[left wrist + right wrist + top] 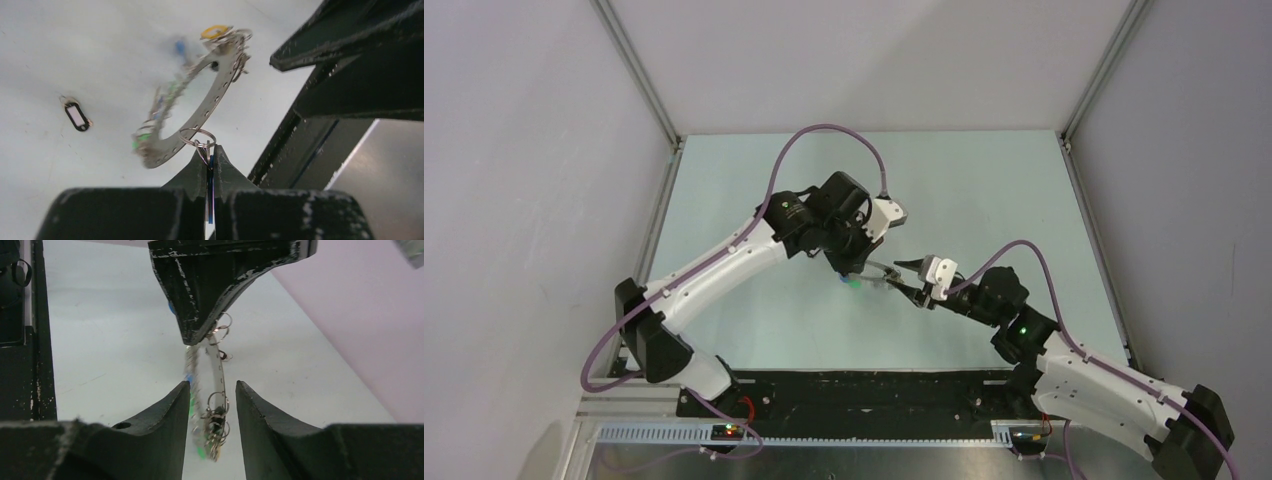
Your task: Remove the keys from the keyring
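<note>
The keyring (pixel 215 95), a flat silver hoop with small holes, hangs above the table with several keys (pixel 150 132) strung on it, blurred, showing green, blue and yellow tags. My left gripper (pixel 210 150) is shut on one blue-headed key (pixel 210 167), which a small split ring (pixel 197 136) links to the hoop. In the right wrist view the keyring (pixel 216 367) runs edge-on between the fingers of my right gripper (pixel 212 385), which is open with a gap on each side. A bunch of keys (pixel 215 425) dangles between those fingers. In the top view both grippers (pixel 854 268) (pixel 909 278) meet mid-table.
A small black tag (pixel 76 116) with a white window lies apart on the pale table (pixel 984 200). Grey walls close in the table on the left, back and right. A black rail (pixel 864 390) runs along the near edge between the arm bases.
</note>
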